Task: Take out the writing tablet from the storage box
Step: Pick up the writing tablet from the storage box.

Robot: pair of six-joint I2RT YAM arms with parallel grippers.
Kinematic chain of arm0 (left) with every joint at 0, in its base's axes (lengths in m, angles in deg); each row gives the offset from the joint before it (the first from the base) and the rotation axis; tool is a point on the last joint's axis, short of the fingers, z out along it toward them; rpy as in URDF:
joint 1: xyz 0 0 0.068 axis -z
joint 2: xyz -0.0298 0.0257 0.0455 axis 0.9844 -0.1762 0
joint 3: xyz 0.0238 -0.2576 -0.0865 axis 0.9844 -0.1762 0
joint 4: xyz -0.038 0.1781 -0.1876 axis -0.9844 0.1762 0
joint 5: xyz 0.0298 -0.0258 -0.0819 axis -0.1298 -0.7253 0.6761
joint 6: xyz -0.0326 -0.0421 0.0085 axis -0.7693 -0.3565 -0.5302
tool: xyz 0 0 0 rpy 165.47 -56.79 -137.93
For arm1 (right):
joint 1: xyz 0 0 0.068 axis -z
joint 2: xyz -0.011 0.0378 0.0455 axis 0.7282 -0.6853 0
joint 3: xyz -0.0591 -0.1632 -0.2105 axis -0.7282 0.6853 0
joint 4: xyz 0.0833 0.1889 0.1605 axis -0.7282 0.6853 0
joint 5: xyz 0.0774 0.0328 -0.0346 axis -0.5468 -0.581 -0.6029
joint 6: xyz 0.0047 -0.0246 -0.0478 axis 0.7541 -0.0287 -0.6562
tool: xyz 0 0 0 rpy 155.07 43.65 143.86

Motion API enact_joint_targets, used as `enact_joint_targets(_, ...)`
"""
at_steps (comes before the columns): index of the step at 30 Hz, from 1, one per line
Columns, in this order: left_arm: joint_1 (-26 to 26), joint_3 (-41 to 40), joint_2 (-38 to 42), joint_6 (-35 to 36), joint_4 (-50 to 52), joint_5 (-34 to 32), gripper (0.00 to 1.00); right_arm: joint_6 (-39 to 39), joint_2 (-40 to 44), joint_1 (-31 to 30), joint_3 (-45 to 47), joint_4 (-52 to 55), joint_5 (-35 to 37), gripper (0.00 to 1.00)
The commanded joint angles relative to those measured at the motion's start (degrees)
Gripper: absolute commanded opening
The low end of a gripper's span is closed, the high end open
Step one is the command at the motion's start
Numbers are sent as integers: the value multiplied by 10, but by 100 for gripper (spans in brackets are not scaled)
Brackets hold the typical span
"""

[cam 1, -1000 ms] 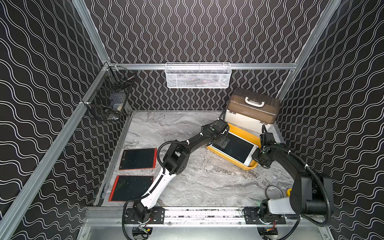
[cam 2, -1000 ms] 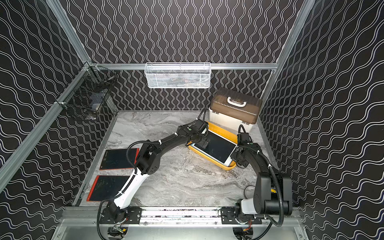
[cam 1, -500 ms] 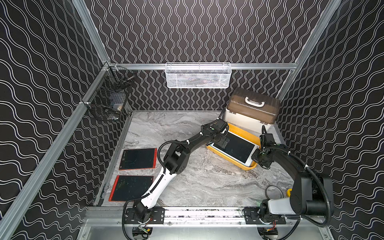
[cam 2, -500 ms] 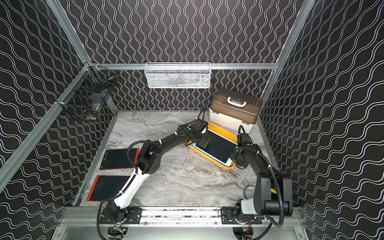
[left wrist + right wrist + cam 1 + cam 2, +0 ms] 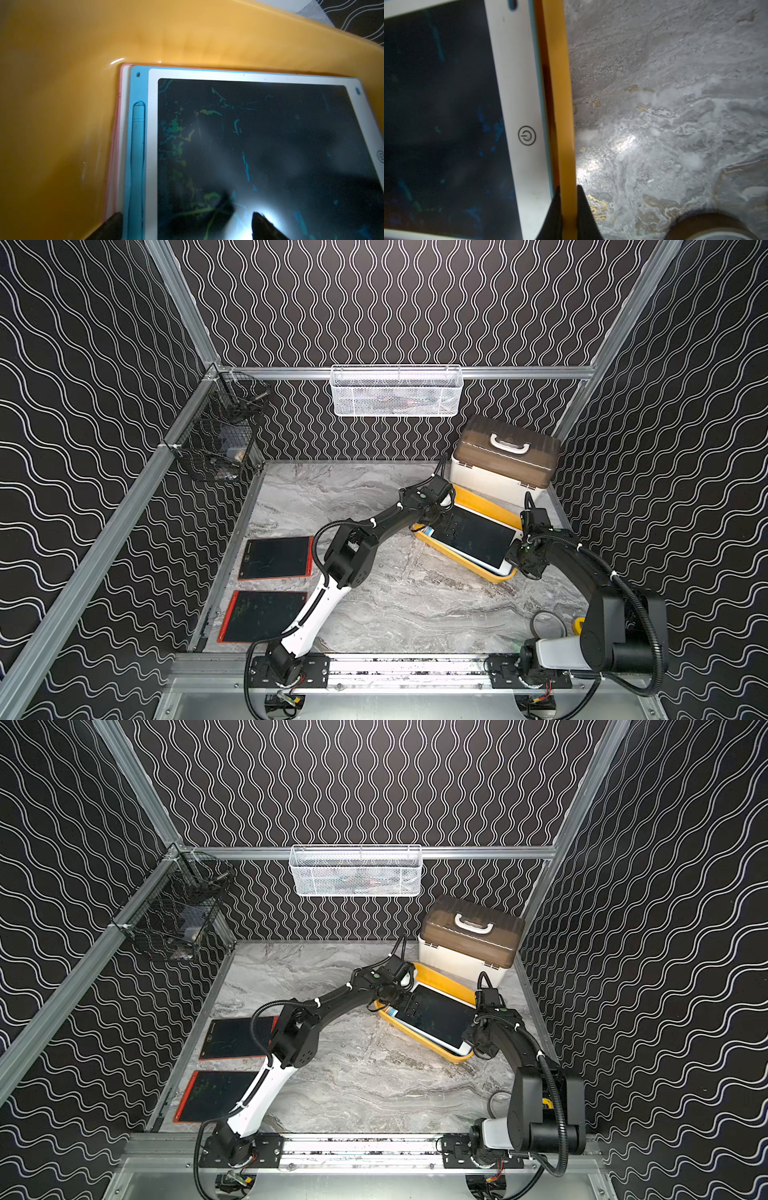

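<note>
1 storage box [image 5: 482, 502] holds stacked writing tablets [image 5: 478, 537]; 2 red tablets [image 5: 275, 558] [image 5: 262, 616] lie on the worktop [image 5: 374, 497]. My right claw [image 5: 568, 193] clamps its rim; my left claw [image 5: 187, 216] gapes.

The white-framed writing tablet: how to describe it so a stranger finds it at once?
Find the cream case with brown lid, far right corner. Before it sits a shallow yellow plastic tub; the tablet lies topmost inside. Its frame is white; tablets beneath show pink.

White mesh basket [image 5: 395, 391] hangs upper centre. Black wire basket [image 5: 220, 439] sits upper left. Cream case [image 5: 505, 460], brown lid, white handle, stands right of centre. Red-framed tablet [image 5: 275, 558] lies flat on the marble bench [image 5: 415, 605], left of centre; second red-framed tablet [image 5: 262, 616] lies just below, apart.
</note>
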Motion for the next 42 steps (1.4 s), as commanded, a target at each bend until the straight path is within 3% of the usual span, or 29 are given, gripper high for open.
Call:
enact_joint_targets(1, 5, -2, 26, -48, -3, 152, 99, 19, -2, -2, 4, -8, -15, 10)
enact_joint_targets(8, 4, -6, 61, -94, -24, 217, 99, 20, -3, -2, -5, -8, -15, 9)
enact_joint_targets(13, -4, -51, 78, -166, -93, 288, 99, 22, -5, -1, -10, -9, -16, 10)
enact_joint_targets(29, -20, -98, 86, -264, -178, 350, 99, 21, 3, -2, -7, -9, -12, 11)
enact_joint_targets(42, -30, -16, 84, -139, -46, 246, 96, 22, -6, -2, -10, -4, -1, 11)
